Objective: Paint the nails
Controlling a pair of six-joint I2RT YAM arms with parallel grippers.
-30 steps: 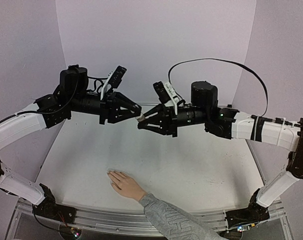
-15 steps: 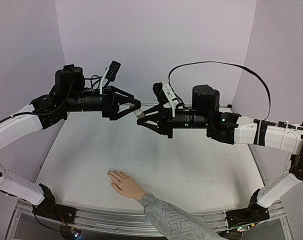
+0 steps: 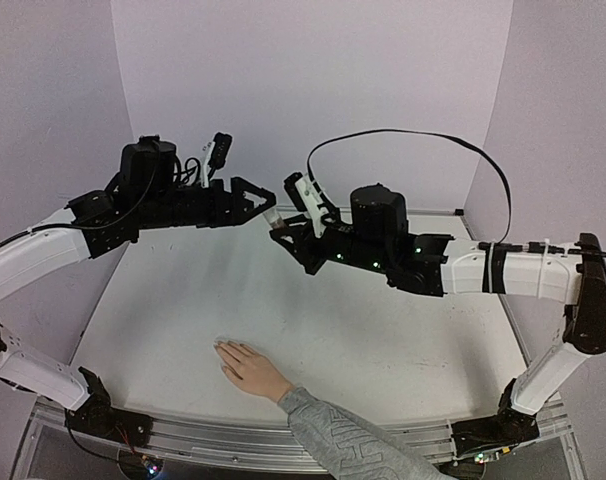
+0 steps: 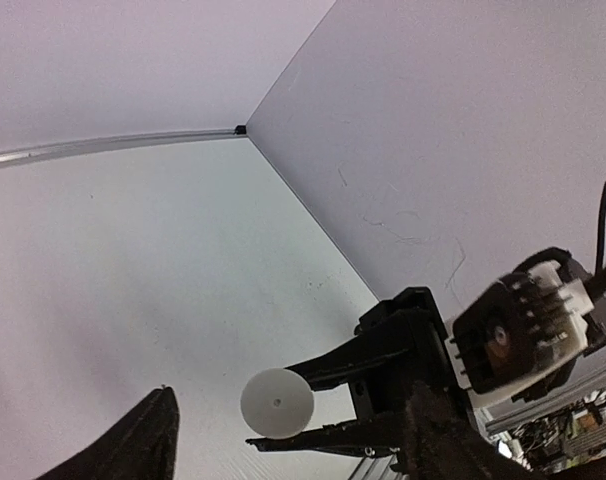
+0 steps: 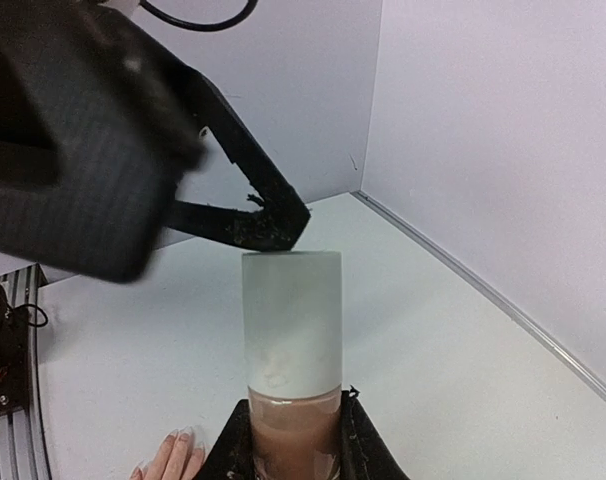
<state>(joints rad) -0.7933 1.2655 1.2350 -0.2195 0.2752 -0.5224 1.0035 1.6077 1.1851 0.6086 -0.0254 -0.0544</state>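
A small bottle point(image 5: 291, 330) of brownish polish with a white cap sticks out of my right gripper point(image 5: 295, 432), which is shut on its glass body. The cap's round end point(image 4: 277, 402) faces my left gripper point(image 4: 293, 445), whose fingers stand apart on either side of it. One left fingertip point(image 5: 275, 226) sits at the cap's top edge. In the top view both grippers meet above the back of the table, left gripper point(image 3: 267, 207) against right gripper point(image 3: 280, 235). A light-skinned hand point(image 3: 247, 370) lies flat near the front, its pale nails point(image 3: 221, 348) pointing back-left and also showing as nails point(image 5: 190, 434) below the bottle.
The grey patterned sleeve point(image 3: 348, 445) runs off the front edge. Purple walls point(image 3: 303, 90) close the back and both sides. A black cable point(image 3: 423, 135) loops above the right arm. The white tabletop point(image 3: 413, 330) spreads between the hand and the arms.
My left jaws, shut at the cap a second ago, have opened. The right arm has swung left and turned, keeping the bottle at the left fingertips. The hand has not moved.
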